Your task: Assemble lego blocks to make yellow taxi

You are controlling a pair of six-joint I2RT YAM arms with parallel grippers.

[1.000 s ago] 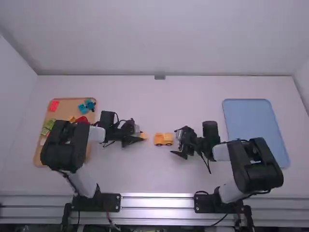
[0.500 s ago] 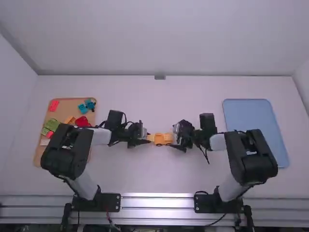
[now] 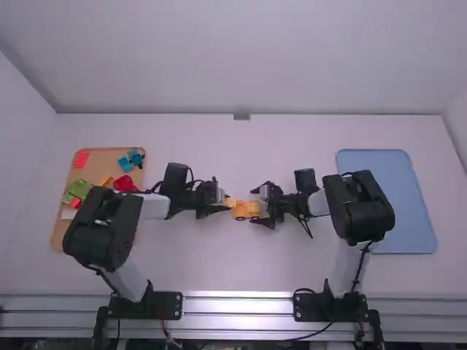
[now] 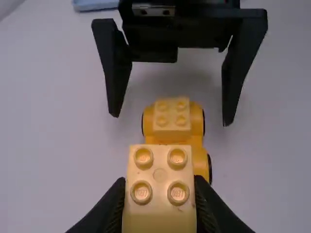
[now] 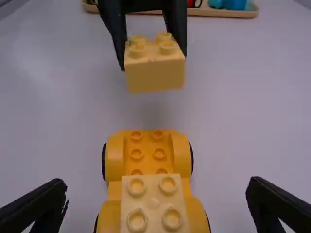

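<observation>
In the high view my left gripper (image 3: pixel 219 201) is by the left end of the yellow wheeled base (image 3: pixel 246 211), and my right gripper (image 3: pixel 258 205) is at its right end. The left wrist view has my left gripper (image 4: pixel 159 199) shut on a pale yellow brick (image 4: pixel 159 213); the right wrist view puts that brick (image 5: pixel 155 73) above the table, apart from the base. A second pale yellow block (image 5: pixel 153 201) sits on one end of the base (image 5: pixel 146 153), bare studs at the other. My right gripper (image 5: pixel 155 199) stands open around that block's end without touching it.
On the left, a tan tray (image 3: pixel 109 157) holds red, green, blue and orange pieces, partly under the left arm. A blue tray (image 3: pixel 408 211) lies at the right, partly behind the right arm.
My left gripper has moved right to the base with its brick. My right gripper has shifted in the high view and its fingers are still wide apart; the right arm's elbow has swung left.
</observation>
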